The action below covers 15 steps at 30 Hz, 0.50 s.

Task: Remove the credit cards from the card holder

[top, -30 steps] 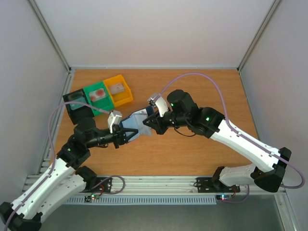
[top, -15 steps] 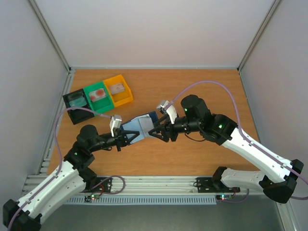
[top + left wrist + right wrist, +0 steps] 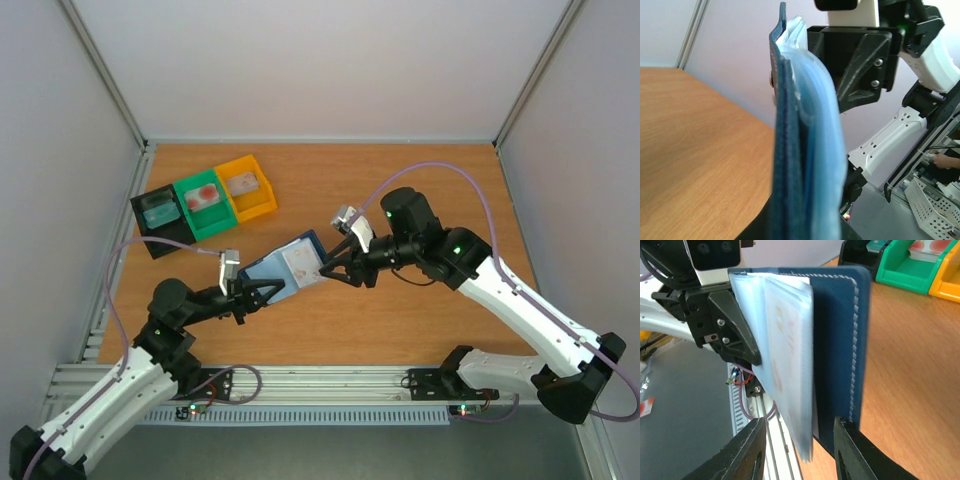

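Note:
The card holder (image 3: 283, 270), a navy bifold with pale blue inner pockets, hangs above the table between the two arms. My left gripper (image 3: 260, 291) is shut on its near end. In the left wrist view the card holder (image 3: 790, 165) stands edge-on. A pale credit card (image 3: 785, 345) with reddish marks shows in the inner pocket. My right gripper (image 3: 800, 423) is open and straddles the holder's free edge. One of its fingers (image 3: 747, 455) is clear of the pale pocket, and the other is beside the navy cover (image 3: 840, 340).
At the back left stand a black bin (image 3: 152, 232), a green bin (image 3: 211, 220) and a yellow bin (image 3: 257, 203), each with a card inside. The frame's metal rail (image 3: 330, 385) runs along the near edge. Grey walls enclose the table.
The left arm has barely moved and holds the card holder. The right gripper, shut at first, opened and drew back to the right, then narrowed a little.

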### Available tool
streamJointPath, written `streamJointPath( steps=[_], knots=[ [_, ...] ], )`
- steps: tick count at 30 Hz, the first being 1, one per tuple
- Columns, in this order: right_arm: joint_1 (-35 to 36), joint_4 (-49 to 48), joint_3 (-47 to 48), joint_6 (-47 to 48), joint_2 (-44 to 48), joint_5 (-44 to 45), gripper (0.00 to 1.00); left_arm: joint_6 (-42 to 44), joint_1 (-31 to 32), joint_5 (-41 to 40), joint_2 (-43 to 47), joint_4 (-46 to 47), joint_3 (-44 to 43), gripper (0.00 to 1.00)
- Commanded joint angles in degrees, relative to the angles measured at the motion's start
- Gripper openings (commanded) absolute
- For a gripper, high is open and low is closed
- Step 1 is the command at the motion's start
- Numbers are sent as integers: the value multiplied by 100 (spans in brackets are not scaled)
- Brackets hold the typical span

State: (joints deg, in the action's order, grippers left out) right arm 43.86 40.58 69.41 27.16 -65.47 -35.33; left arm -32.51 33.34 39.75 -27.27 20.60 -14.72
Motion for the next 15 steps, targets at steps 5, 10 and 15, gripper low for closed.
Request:
streamJointPath(
  steps=[5, 10, 15],
  knots=[
    [-164, 399, 470, 661, -54, -55, 37, 317, -25, 68, 378, 590, 104, 0],
    [-164, 246, 606, 706, -229, 108, 31, 374, -21, 86, 486, 525, 136, 0],
    [-159, 207, 725, 613, -420, -48, 30, 430, -22, 95, 503, 504, 136, 0]
  ],
)
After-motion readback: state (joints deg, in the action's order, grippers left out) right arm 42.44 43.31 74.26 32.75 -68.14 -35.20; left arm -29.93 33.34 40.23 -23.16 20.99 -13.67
